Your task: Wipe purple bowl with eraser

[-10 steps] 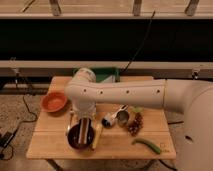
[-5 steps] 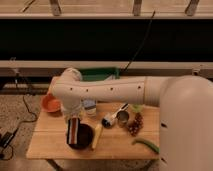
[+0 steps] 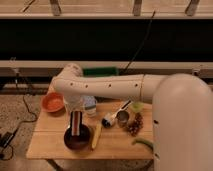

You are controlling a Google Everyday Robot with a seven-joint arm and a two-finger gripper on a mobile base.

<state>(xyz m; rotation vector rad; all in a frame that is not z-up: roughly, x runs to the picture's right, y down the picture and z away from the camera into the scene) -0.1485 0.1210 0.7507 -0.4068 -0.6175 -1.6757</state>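
Note:
The purple bowl (image 3: 78,139) sits near the front left of the wooden table (image 3: 50,145), dark and glossy inside. The eraser (image 3: 76,123), a block striped black, white and reddish-brown, stands on end with its lower end inside the bowl. My gripper (image 3: 74,113) reaches down from the white arm directly above the bowl and is shut on the eraser's upper end. The bowl's far rim is partly hidden behind the eraser.
An orange bowl (image 3: 52,102) stands at the back left. A yellow banana (image 3: 96,135) lies just right of the purple bowl. Further right are a metal cup (image 3: 122,118), dark grapes (image 3: 134,125) and a green vegetable (image 3: 143,143). A green tray (image 3: 100,72) lies behind.
The arm's elbow has swung left, and the gripper with the eraser has shifted slightly left within the bowl. The purple bowl has also shifted slightly left; the other objects have not moved.

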